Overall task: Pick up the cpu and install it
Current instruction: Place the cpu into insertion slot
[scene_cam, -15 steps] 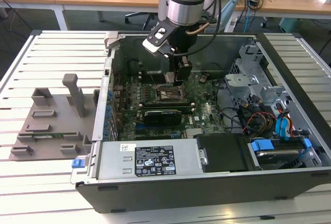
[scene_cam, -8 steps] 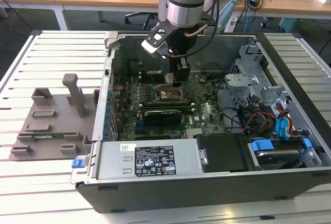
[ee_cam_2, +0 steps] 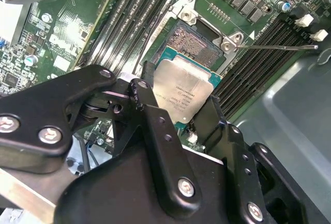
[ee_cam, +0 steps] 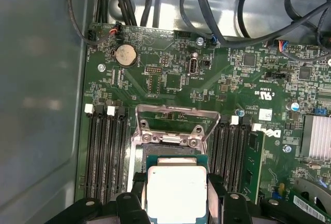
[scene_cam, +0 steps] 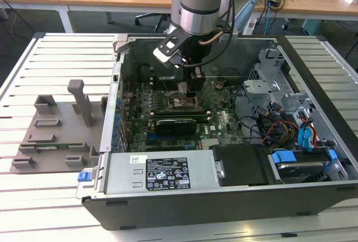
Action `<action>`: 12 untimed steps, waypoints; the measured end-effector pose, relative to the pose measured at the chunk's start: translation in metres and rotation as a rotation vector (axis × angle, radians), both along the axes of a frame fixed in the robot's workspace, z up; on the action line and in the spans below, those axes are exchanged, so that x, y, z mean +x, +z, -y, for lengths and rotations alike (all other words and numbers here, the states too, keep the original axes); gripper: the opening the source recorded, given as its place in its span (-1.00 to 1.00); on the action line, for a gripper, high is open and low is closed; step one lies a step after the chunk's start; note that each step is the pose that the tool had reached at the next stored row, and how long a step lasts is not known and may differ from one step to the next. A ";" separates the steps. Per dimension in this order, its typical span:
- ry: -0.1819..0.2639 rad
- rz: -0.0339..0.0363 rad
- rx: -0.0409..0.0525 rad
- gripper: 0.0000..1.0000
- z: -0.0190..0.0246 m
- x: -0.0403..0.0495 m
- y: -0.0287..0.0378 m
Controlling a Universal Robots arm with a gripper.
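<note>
A: What has the gripper [ee_cam_2: 178,93] got?

B: The cpu [ee_cam_2: 185,90]. In the second wrist view two black fingers [ee_cam_2: 146,87] press on opposite edges of the chip, clamped on it. Its silver top plate faces the camera, with a thin green rim around it.

A: And where is it, measured against the socket [ee_cam_2: 196,43]?

B: Just over it. Part of the pin field lies bare beyond the chip's far edge, so the cpu covers only the near part. Whether it touches the socket, I cannot tell.

A: Does the first wrist view add anything?

B: Yes. It shows the load plate [ee_cam: 178,123] standing raised behind the socket, and memory slots [ee_cam: 106,151] on both sides. Farther across the motherboard [ee_cam: 170,79] there is a coin cell [ee_cam: 125,55] and a finned heatsink [ee_cam: 316,138]. The second wrist view instead shows the thin lever rod [ee_cam_2: 274,47], swung out over the slots.

A: And from outside?

B: The exterior view shows the arm [scene_cam: 196,1] reaching down into an open computer case [scene_cam: 224,205] that lies on a slatted table [scene_cam: 33,208]. The gripper is low over the board. A power supply [scene_cam: 162,172] runs along the near wall. The grey holder tray [scene_cam: 56,136] sits outside the case on the exterior view's left, well apart from the gripper.
</note>
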State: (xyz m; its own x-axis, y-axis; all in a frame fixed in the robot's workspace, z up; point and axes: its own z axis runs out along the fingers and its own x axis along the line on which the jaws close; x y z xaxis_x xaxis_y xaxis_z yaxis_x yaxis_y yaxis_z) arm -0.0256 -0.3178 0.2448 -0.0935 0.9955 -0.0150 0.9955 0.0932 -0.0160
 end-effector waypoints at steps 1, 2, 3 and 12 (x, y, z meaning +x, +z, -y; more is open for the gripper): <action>0.000 0.0000 0.0001 0.09 -0.0001 0.0000 -0.0010; 0.000 0.0000 0.0000 0.09 -0.0004 -0.0001 -0.0023; -0.001 0.0000 0.0001 0.09 -0.0006 -0.0004 -0.0031; -0.025 0.0001 0.0000 0.09 -0.0019 -0.0087 -0.0118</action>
